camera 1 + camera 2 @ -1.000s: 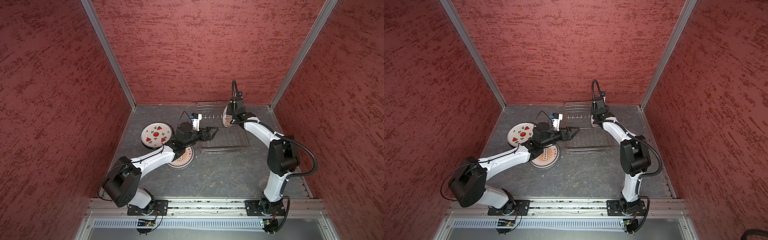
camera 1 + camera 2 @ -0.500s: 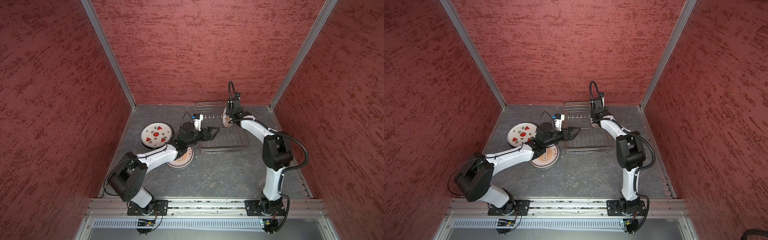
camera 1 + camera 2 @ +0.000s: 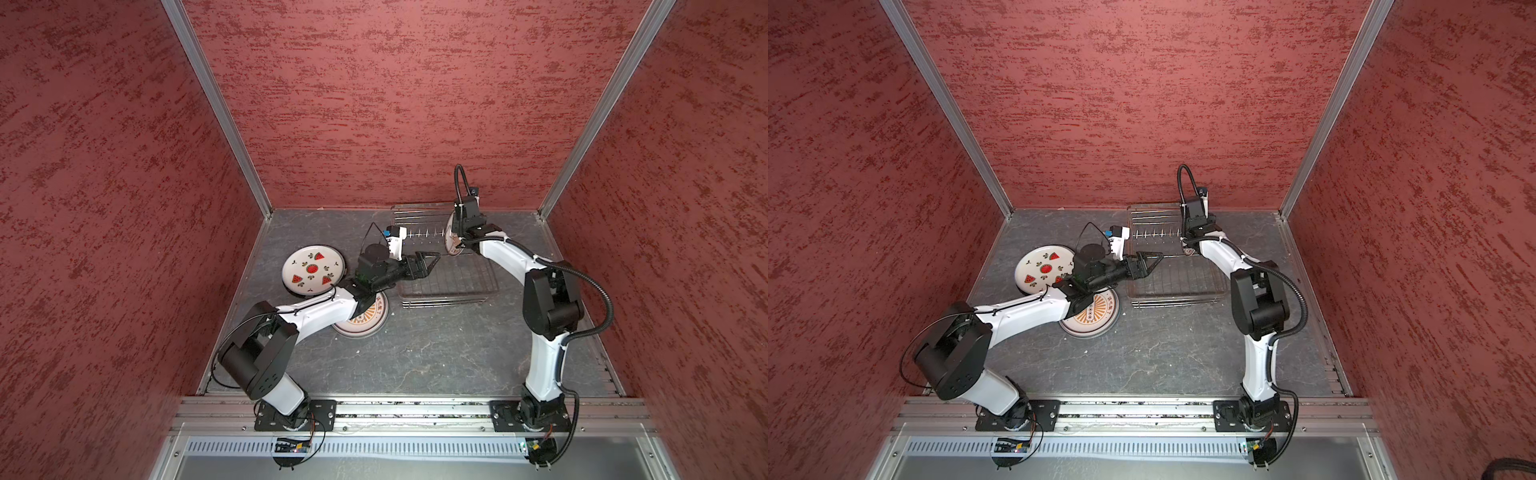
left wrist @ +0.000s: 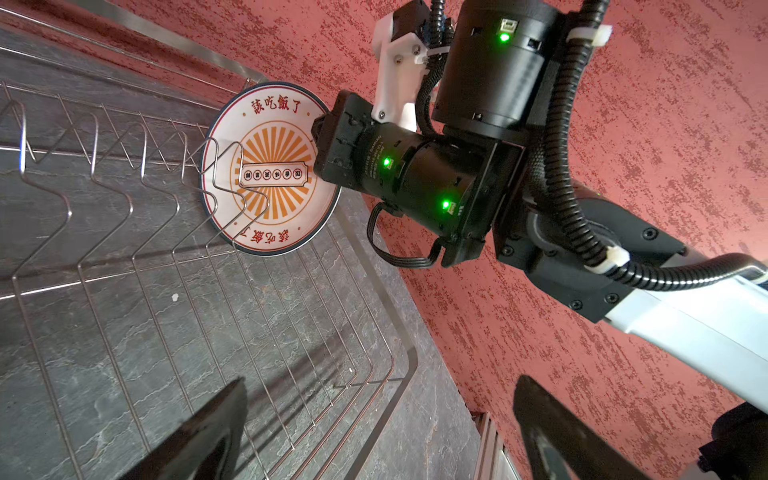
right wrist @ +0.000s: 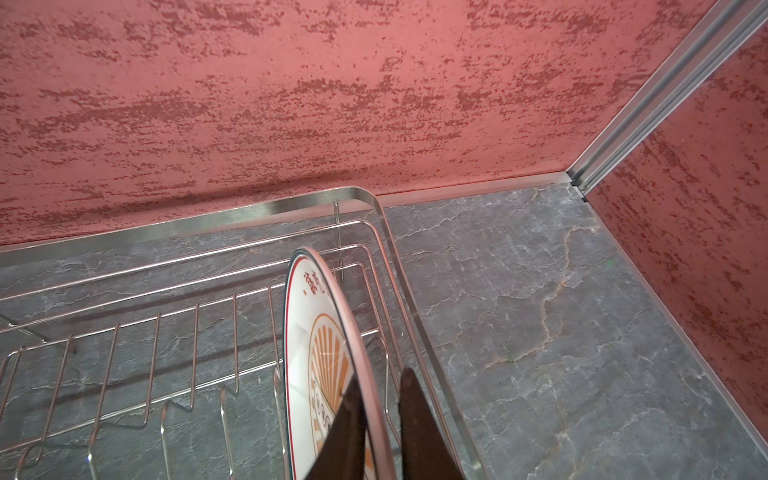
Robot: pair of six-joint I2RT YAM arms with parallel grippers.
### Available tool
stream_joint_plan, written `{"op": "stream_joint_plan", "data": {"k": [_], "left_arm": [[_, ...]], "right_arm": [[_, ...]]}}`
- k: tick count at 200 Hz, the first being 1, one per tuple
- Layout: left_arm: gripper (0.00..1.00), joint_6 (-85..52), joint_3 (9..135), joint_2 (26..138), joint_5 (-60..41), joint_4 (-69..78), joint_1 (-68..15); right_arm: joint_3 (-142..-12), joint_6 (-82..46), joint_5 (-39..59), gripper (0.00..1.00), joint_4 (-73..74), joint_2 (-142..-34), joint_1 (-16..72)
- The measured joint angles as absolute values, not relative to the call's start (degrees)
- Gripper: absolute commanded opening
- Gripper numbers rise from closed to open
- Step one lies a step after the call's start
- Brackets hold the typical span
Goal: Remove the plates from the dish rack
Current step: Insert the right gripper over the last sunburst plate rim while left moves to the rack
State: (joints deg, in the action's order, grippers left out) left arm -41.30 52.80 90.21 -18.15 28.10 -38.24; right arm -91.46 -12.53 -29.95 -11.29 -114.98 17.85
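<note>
- Your right pincer [image 5: 380, 376] astride upright plate's [image 4: 274, 137] rim in rack [image 3: 449, 286], nearly closed; grip unclear.
- Left pincer [image 4: 381, 379] wide, empty, over rack.
- Watermelon plate [image 3: 312, 269], orange plate [image 3: 365, 322] flat on grey worktop [image 3: 415, 353]; red walls [image 3: 374, 104].

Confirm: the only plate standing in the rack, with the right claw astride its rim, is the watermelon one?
No. The plate standing in the dish rack is an orange sunburst plate, as the left wrist view shows. The watermelon plate lies flat on the table. The right claw does straddle the sunburst plate's rim.
</note>
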Motion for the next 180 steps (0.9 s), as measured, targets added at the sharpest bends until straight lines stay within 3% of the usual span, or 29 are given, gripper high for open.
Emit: {"op": "stream_joint_plan", "data": {"k": [75, 180], "left_arm": [[1.00, -41.74, 52.84, 90.72, -18.26, 28.88, -37.60], [1.00, -42.19, 52.84, 91.50, -19.00, 29.56, -37.63]], "right_arm": [[-91.44, -11.73, -30.00, 0.13, -10.92, -114.98, 17.89], [-88.42, -11.09, -32.56, 0.00, -7.92, -114.08, 18.46]]}}
